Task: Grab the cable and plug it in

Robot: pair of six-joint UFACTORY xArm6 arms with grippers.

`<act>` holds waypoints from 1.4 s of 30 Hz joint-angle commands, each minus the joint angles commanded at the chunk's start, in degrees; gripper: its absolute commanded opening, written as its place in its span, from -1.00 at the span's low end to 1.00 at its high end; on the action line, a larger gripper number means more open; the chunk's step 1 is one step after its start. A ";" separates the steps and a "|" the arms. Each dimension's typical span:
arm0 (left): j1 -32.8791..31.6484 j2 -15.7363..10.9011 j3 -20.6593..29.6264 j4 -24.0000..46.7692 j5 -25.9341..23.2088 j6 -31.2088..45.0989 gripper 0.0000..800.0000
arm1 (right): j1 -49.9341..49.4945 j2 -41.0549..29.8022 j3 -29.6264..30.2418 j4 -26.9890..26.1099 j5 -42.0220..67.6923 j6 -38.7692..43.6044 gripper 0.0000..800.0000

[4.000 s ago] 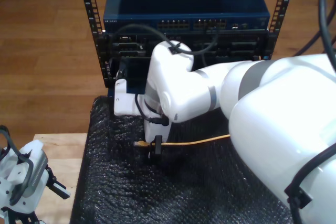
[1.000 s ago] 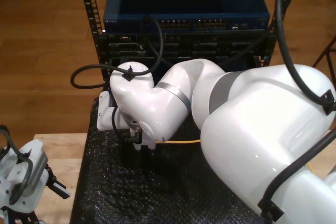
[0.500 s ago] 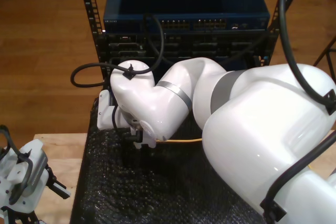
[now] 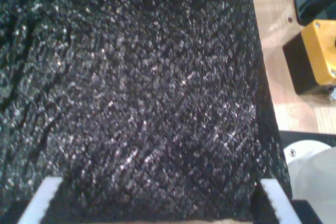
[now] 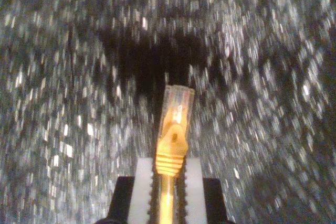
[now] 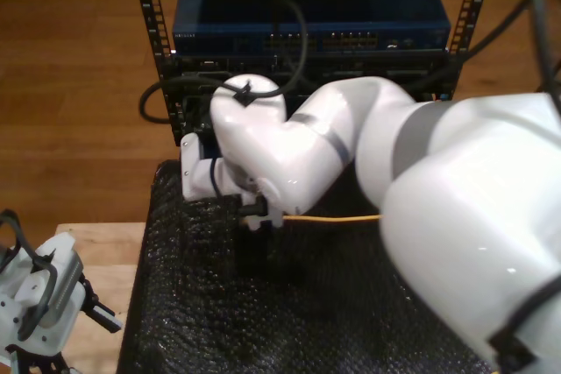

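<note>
This looks like a robotics or networking test lab set up on a warm brown wooden plank floor (image 6: pixel 79 85). At the far side of the exterior view stands an open black perforated metal equipment rack (image 6: pixel 151 32) holding a dark blue rack-mounted network switch (image 6: pixel 311 10) with rows of ports, above black server-like units (image 6: pixel 386 72). Nearer, a black glittery bubble-textured mat (image 6: pixel 210 321) covers a pale wooden bench (image 6: pixel 101 256), and a yellow-and-black control box (image 4: pixel 315 56) sits beside the mat.
</note>
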 joint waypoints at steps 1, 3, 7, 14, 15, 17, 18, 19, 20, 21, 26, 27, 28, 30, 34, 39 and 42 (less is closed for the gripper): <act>-0.09 0.00 0.00 -0.62 0.00 0.00 1.00 | -0.53 -1.14 0.79 1.23 0.00 -1.32 -0.99; -0.18 0.09 -0.09 -1.05 -0.09 0.00 1.00 | -1.85 -3.25 2.20 4.57 0.00 -4.04 -0.99; -3.34 0.09 -0.35 -1.05 -0.09 -0.09 1.00 | -4.31 -7.12 4.84 11.25 1.58 -10.37 -0.99; -10.11 0.09 -2.81 -4.13 0.09 -4.31 1.00 | -8.44 -13.63 8.35 20.48 5.89 -17.93 -0.99; -11.16 0.09 -3.34 -5.01 0.18 -5.01 1.00 | -9.05 -14.59 8.88 21.54 6.42 -18.73 -0.99; -13.45 0.09 -4.66 -6.77 0.97 -6.15 1.00 | -10.02 -16.53 9.49 23.65 7.65 -20.40 -0.99; -14.42 0.09 -5.71 -7.65 1.32 -6.68 1.00 | -10.46 -17.41 9.67 24.70 8.35 -21.19 -0.99; -15.30 0.09 -6.51 -8.62 1.41 -7.12 1.00 | -10.81 -18.11 9.85 25.76 8.97 -21.89 -0.99; -16.18 0.18 -7.30 -9.76 1.41 -7.56 1.00 | -11.25 -18.81 9.85 26.81 9.58 -22.68 -0.99; -17.05 0.35 -7.91 -10.90 1.41 -7.82 1.00 | -11.60 -19.52 9.93 27.78 10.29 -23.38 -0.99; -18.55 2.90 -11.16 -15.65 1.41 -8.09 1.00 | -13.98 -21.89 9.93 32.09 14.07 -26.02 -0.99; -18.55 3.96 -11.78 -16.62 1.41 -8.09 1.00 | -14.24 -22.24 9.93 32.79 14.59 -26.46 -0.99; -18.55 4.84 -12.22 -17.58 1.41 -8.09 1.00 | -14.51 -22.51 9.93 33.14 14.95 -26.99 -0.99; -18.64 6.51 -13.01 -19.78 1.05 -8.00 1.00 | -14.95 -23.30 9.93 34.29 15.56 -27.78 -0.99; -18.64 10.55 -15.12 -24.09 0.97 -7.74 1.00 | -15.74 -24.18 9.93 36.31 17.49 -28.31 -0.99; -20.04 11.43 -18.81 -26.55 0.79 -7.74 1.00 | -15.82 -24.35 10.02 37.71 18.81 -28.48 -0.99; -20.92 11.43 -20.04 -26.99 0.88 -7.65 1.00 | -15.91 -24.79 10.11 39.30 18.81 -29.10 -0.99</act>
